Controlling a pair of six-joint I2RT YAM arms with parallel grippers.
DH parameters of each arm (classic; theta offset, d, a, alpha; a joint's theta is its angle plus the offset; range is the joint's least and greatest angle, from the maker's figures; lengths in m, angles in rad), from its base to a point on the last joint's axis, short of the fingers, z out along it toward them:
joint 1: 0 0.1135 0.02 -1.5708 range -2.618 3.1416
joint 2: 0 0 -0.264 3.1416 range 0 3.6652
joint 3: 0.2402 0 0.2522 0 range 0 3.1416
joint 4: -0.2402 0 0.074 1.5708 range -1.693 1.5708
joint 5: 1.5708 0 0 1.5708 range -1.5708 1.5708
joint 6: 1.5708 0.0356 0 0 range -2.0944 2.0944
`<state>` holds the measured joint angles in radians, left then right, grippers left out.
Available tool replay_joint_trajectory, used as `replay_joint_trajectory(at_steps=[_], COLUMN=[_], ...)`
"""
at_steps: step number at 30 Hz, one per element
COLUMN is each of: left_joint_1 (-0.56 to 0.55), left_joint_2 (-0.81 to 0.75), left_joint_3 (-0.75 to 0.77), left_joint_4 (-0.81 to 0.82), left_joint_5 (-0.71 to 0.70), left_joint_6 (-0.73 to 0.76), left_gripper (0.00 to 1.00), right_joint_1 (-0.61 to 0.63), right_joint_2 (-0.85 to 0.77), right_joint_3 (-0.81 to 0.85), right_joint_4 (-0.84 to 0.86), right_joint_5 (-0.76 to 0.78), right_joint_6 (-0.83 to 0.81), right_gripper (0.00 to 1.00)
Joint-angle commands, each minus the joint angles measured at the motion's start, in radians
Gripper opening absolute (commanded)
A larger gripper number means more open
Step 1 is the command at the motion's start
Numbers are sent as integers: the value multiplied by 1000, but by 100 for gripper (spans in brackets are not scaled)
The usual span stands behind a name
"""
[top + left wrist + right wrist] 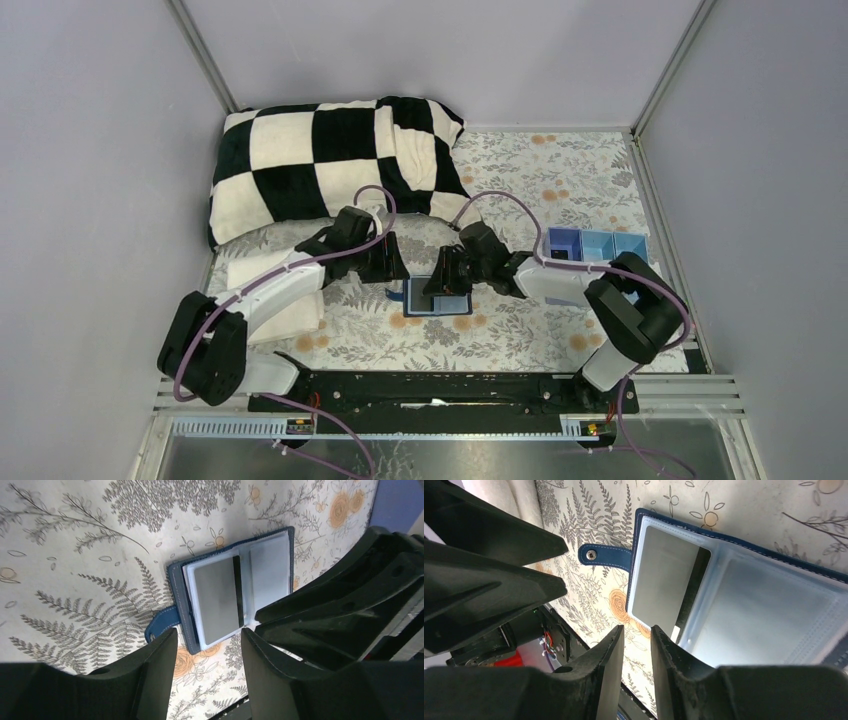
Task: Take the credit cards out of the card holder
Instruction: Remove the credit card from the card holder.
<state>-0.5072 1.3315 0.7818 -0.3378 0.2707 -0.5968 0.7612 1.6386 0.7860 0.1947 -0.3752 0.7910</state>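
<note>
Cloth printed with ferns and orange flowers covers the table (560,170). A black-and-white checked blanket (320,165) lies well beyond the card holder (440,298), and a light-blue compartment tray (598,245) sits off to the holder's right.

The holder lies open and flat between the two arms, inside upward. Its long axis runs across from one arm to the other.

The left gripper (388,262) hangs just beside the holder's tab end with its jaws well apart and nothing in them. From its own wrist view the holder sits straight ahead of the gap.

The right gripper (447,272) hovers over the holder's far edge and is the nearer of the two. Its fingers (614,670) stand only a narrow slit apart and are empty, with tablecloth showing through the gap.

One grey card (664,585) with a black stripe fills the clear sleeve on the tab half. Its long axis points back toward the right fingertips, and its near short edge is just ahead of them. The other half looks empty, though the plastic glare makes that uncertain.

The closure tab (599,556) lies flat, pointing away from the holder toward the left gripper.

I would judge the card's near short edge to be the pinch point. Which side the sleeve opens on cannot be told.
</note>
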Motion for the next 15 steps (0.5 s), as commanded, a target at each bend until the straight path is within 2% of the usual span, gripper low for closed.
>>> replay_joint_trajectory(at_steps=[1, 6, 10, 15], left_joint_1=[-1, -8, -7, -8], left_joint_2=[27, 66, 81, 134], left_joint_3=[-8, -20, -68, -80], left_joint_4=[68, 125, 224, 270], left_joint_5=[87, 111, 79, 113], left_joint_6=[-38, -55, -74, -97], left_gripper=[53, 45, 31, 27], right_joint_1=[9, 4, 4, 1], right_joint_2=[-92, -79, -33, 5], right_joint_3=[-36, -32, 10, 14], right_joint_4=[-12, -50, -97, -94], right_joint_5=[78, 117, 145, 171], right_joint_6=[-9, 11, 30, 56], right_gripper=[34, 30, 30, 29])
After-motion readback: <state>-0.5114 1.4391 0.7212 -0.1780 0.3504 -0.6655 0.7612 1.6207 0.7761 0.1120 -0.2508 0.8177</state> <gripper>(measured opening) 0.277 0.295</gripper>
